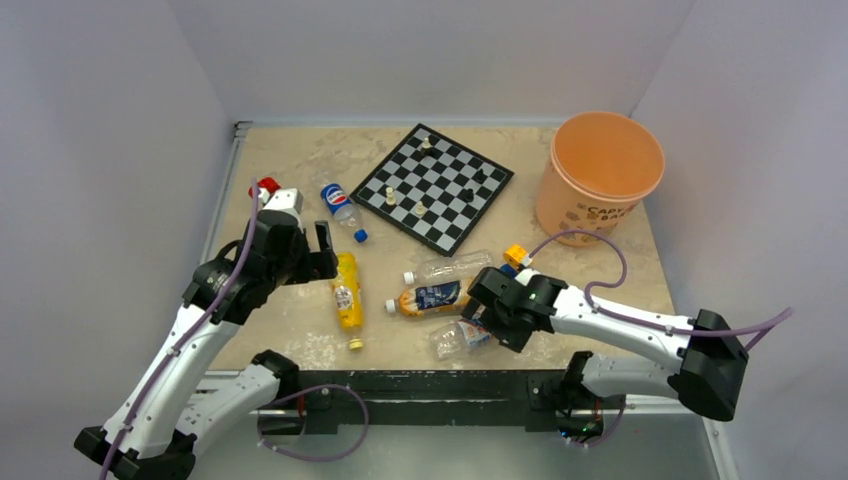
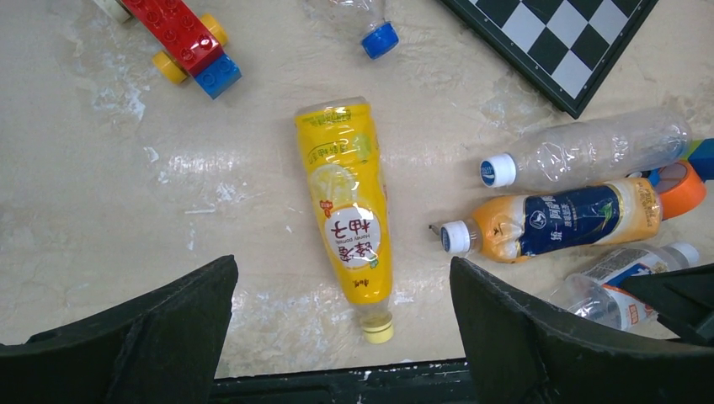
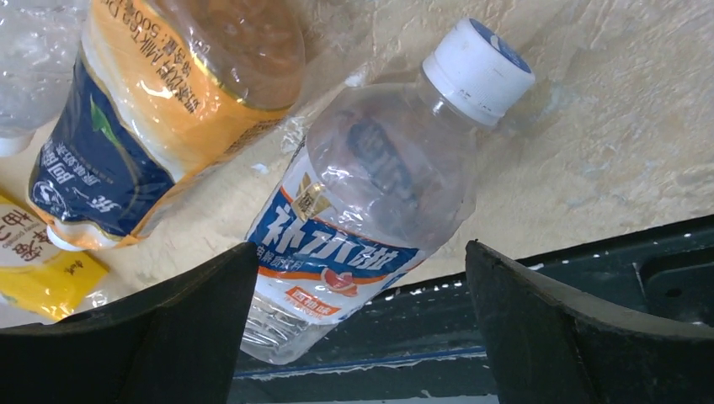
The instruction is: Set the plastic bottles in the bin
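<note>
"Hovering over a first pick, are you?"

"Yes. My right fingers are spread wide and hold nothing. The white-blue bottle lies on the worktop in the gap between them, its cap pointing away and to the right. The bin stands well beyond these fingers, to their right, and from above I see no bottle in it."

"Next move?"

"I'd say drop lower, close on the bottle's body, lift, then carry it across to the bin. The orange bottle lies just left of my fingers and could get nudged."

"And the other side?"

"My left fingers are released too. They hang above the yellow bottle, which lies flat between them."

"Anything unclear?"

"The white-blue bottle's base is in view between my right fingers. The Pepsi bottle is cut off in my left wrist view."
</note>
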